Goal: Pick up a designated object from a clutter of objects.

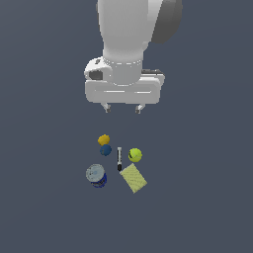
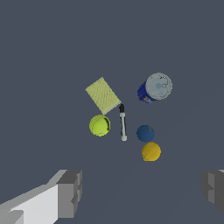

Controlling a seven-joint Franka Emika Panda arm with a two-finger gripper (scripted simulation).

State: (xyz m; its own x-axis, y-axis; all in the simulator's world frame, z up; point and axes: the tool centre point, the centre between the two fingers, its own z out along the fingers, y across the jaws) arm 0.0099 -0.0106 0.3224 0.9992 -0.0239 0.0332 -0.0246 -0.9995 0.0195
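Observation:
The small dark blue ball [image 1: 105, 150] lies on the grey floor, touching the orange-yellow ball [image 1: 104, 140]. It also shows in the wrist view [image 2: 145, 133], beside the orange-yellow ball [image 2: 151, 152]. My gripper [image 1: 122, 108] hangs open and empty well above the clutter. Its fingers [image 2: 70, 192] stand wide apart in the wrist view. Around the blue ball lie a black-white marker [image 1: 119, 159], a yellow-green tennis ball [image 1: 135, 155], a pale yellow sponge [image 1: 133, 178] and a blue can with a silver top [image 1: 97, 176].
In the wrist view the marker [image 2: 123, 123] lies between the tennis ball [image 2: 99, 125] and the blue ball. The sponge [image 2: 103, 95] and the can [image 2: 155, 87] lie beyond them. The dark grey floor [image 1: 197, 197] surrounds the cluster.

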